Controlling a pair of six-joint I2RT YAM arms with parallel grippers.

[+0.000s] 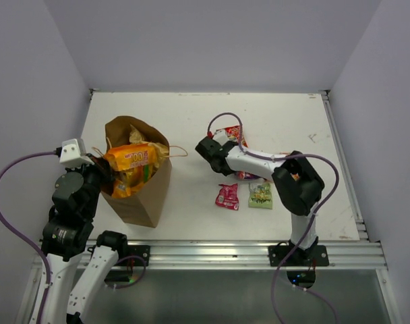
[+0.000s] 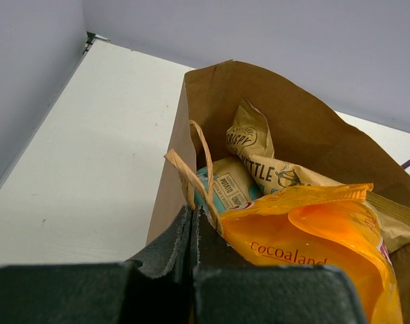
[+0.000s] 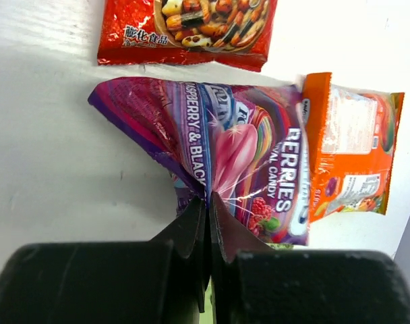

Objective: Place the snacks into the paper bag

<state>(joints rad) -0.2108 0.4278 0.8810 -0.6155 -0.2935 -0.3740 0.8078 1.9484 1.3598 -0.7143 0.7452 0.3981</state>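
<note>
Right pincer fingers, black and filling the foot of the right wrist view, are pressed together on the lower edge of the purple berry-candy packet. That packet sits crumpled on or just above the tabletop (which of the two cannot be told), just beside a red snack packet, with a small orange packet at its other side. Left pincer is likewise closed, nipping the near rim of the paper bag at the foot of its twisted handle. Risk one: the hold on the purple packet takes only a thin fold of slick film and may slip in transit. Risk two: the bag mouth is largely filled by an orange Cocoaland packet standing proud of the rim over a tan kettle-chip bag, so an incoming packet may ride on top and slide off outside. Risk three: a pull on the thin rim could tear it or tip the bag. In the top view the right arm covers the purple packet; a pink packet and a green packet lie loose nearby. Bag depth and lower contents are not visible.
</note>
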